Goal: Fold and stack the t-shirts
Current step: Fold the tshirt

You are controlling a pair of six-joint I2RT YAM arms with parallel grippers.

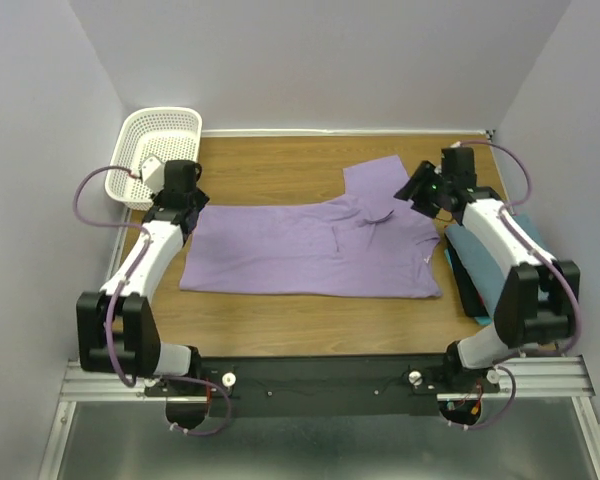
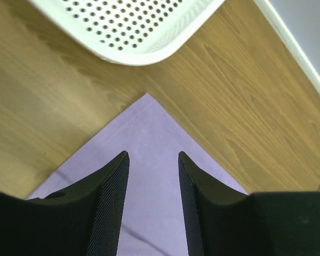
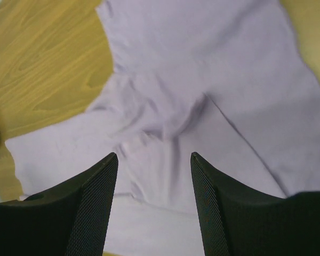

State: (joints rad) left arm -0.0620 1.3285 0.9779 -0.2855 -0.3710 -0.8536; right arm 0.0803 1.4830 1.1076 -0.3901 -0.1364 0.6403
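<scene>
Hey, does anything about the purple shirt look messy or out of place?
Yes. The purple shirt lies mostly flat, but its cloth is bunched into wrinkles where the far sleeve joins the body.

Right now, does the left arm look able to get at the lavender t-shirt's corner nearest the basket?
Probably yes. The left arm holds its jaws open just over that corner of the lavender t-shirt, the cloth showing between them with nothing in the way. The white mesh basket sits apart, beyond the corner.
</scene>
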